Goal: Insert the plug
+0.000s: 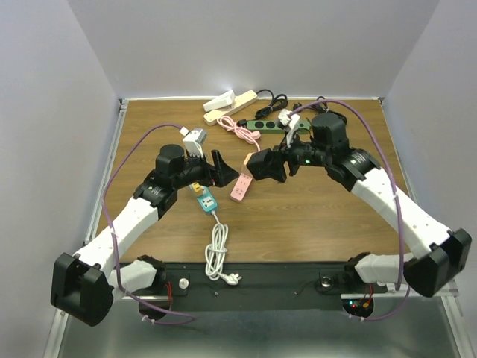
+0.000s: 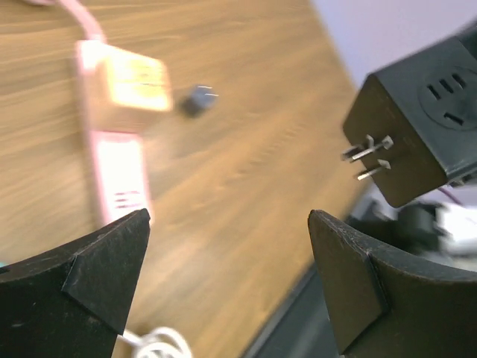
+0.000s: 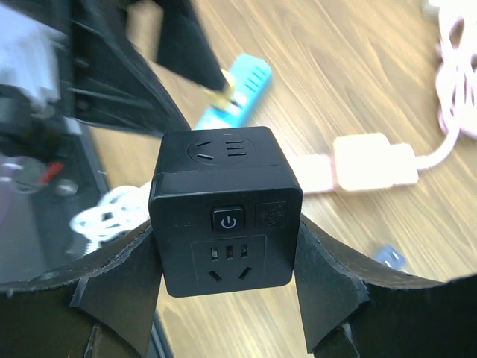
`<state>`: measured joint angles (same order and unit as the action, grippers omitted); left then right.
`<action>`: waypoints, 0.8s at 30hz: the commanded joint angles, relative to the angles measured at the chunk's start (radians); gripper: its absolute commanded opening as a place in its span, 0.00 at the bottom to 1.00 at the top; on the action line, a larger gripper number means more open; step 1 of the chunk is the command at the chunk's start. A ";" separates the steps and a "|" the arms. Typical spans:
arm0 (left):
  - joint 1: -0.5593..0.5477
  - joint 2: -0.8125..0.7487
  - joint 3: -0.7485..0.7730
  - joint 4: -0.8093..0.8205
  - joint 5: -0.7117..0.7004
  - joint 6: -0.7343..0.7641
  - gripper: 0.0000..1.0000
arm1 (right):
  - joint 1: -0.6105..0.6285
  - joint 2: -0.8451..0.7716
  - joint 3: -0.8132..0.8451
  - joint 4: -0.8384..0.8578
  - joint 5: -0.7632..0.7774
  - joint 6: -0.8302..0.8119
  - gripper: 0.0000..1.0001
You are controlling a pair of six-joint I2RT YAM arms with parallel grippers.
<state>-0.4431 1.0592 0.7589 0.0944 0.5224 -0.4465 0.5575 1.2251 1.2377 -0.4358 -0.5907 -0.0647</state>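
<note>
right end effector (image 3: 227,287): clamped on black cube plug (image 3: 223,186), held above the middle of the wooden surface (image 1: 313,216), prongs (image 2: 365,156) pointing left | left end effector (image 2: 227,283): fingers wide apart, empty, facing the plug | pink power strip (image 1: 241,186): flat on the surface, near the middle

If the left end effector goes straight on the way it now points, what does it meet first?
The left end effector would probably meet the black cube in the right end effector first; depth is unclear.
</note>
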 commanded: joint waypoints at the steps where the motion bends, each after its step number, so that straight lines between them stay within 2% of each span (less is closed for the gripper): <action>1: 0.000 0.031 -0.010 0.004 -0.248 0.075 0.97 | 0.019 0.103 0.054 -0.060 0.126 -0.047 0.00; 6: -0.002 0.172 0.028 0.016 -0.288 0.106 0.91 | 0.045 0.250 0.074 -0.058 0.170 -0.061 0.00; 11: -0.002 0.271 0.059 0.036 -0.329 0.141 0.82 | 0.070 0.330 0.097 -0.066 0.216 -0.084 0.01; 12: -0.002 0.283 0.069 0.041 -0.328 0.146 0.71 | 0.079 0.341 0.104 -0.066 0.221 -0.086 0.00; 16: -0.002 0.338 0.080 0.070 -0.315 0.138 0.56 | 0.110 0.378 0.114 -0.064 0.249 -0.109 0.01; 24: -0.003 0.418 0.082 0.099 -0.344 0.126 0.51 | 0.150 0.453 0.132 -0.046 0.307 -0.144 0.00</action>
<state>-0.4435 1.4681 0.8017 0.1528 0.2092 -0.3248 0.6968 1.6588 1.3148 -0.5259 -0.3233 -0.1768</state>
